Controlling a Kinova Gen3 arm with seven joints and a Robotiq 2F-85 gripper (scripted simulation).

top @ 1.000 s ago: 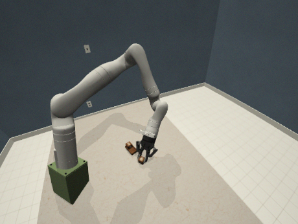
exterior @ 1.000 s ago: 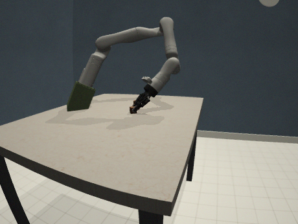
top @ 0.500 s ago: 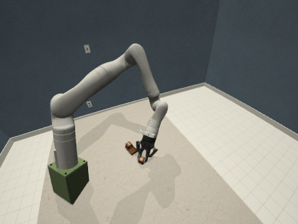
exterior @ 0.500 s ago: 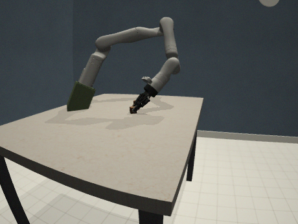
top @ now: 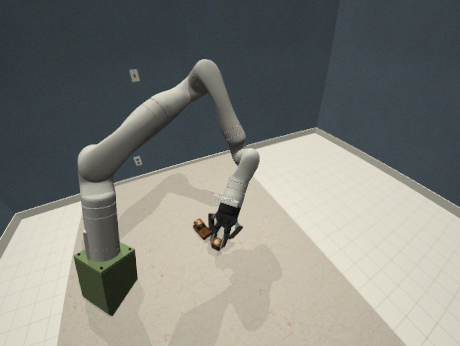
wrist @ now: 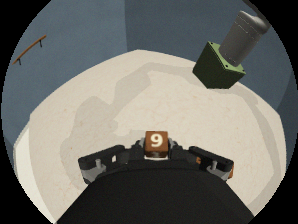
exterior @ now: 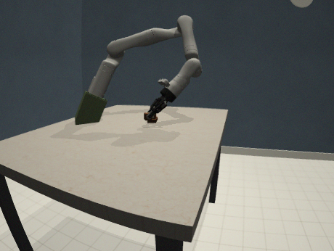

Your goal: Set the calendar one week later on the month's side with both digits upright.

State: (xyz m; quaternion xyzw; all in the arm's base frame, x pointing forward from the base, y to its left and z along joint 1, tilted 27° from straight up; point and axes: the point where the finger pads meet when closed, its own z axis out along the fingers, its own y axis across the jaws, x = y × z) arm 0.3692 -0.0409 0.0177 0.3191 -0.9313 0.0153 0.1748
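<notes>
Black gripper (top: 218, 243) (exterior: 148, 116) (wrist: 156, 143) housing is filling the six o'clock side of our wrist view, and beyond it we are gripping the brown digit cube (top: 216, 243) (exterior: 147, 115) (wrist: 156, 142) between the fingertips, the jaws standing fairly narrow on its sides. Its white 9 is facing our wrist camera, reading upright, with the digit's long axis running from twelve to six o'clock. In the top view, the held cube is sitting outside the brown calendar tray (top: 203, 231), near it toward four o'clock. We are seeing the tray's long axis pointing roughly from ten to four o'clock on the table (top: 165, 300) (exterior: 120, 163) (wrist: 175, 100), while the second cube (top: 199, 223) is occupying its ten o'clock end; its digit is too small to read. Our arm is arching over from the green pedestal (top: 110, 295) (exterior: 88, 110) (wrist: 215, 77), which is standing toward eight o'clock of the tray.

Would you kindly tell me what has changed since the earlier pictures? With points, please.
The end effector (top: 218, 243) (exterior: 147, 116) (wrist: 156, 143) has risen slightly, lifting the cube showing a 9 (top: 216, 243) (exterior: 146, 116) (wrist: 156, 140) between its fingers. Nothing has visibly been let go. The tray (top: 204, 232) (exterior: 152, 121) and the other cube (top: 199, 223) in it look unmoved.
</notes>
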